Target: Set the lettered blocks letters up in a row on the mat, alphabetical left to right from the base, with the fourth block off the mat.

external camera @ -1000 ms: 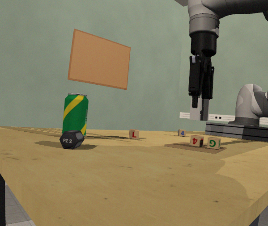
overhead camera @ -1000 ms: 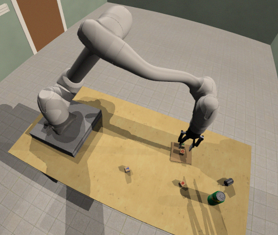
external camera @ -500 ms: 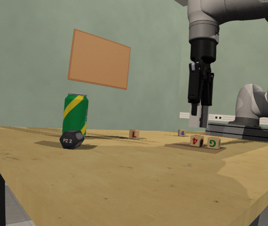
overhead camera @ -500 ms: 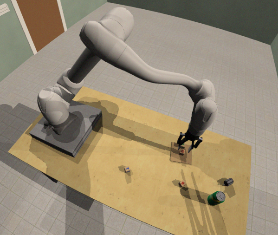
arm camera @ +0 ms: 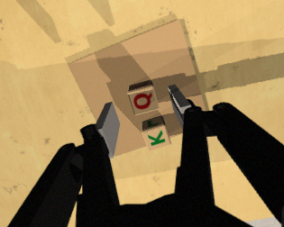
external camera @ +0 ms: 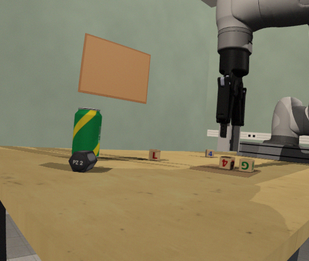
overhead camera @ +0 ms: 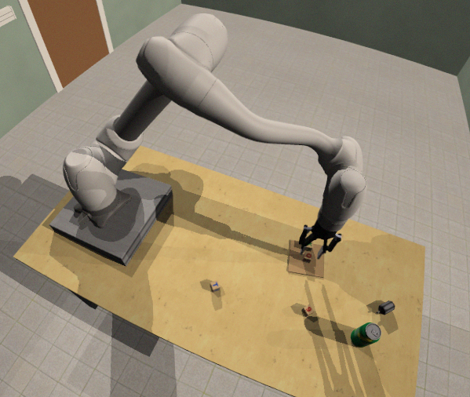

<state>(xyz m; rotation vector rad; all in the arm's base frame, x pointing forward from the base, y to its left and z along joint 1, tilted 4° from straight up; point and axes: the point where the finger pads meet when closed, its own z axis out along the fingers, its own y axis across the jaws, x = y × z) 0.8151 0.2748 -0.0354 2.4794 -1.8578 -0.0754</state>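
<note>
A brown mat [overhead camera: 305, 258] lies on the wooden table. Two blocks stand on it side by side: one with a red Q on top [arm camera: 143, 101] and one with a green K on top [arm camera: 156, 137]. In the exterior view they show a red 4 [external camera: 227, 162] and a green G [external camera: 246, 164] on their sides. My gripper [arm camera: 142, 105] [external camera: 228, 134] hangs above these two blocks, part open and empty, well clear of them. A block with red marks [overhead camera: 308, 310] and a block with blue marks [overhead camera: 214, 285] lie off the mat; their top marks are too small to read.
A green and yellow can [overhead camera: 366, 333] stands near the table's corner, with a black hexagonal piece marked PZ 2 [external camera: 82, 161] beside it. The robot's grey base plate [overhead camera: 113, 222] sits at the other end of the table.
</note>
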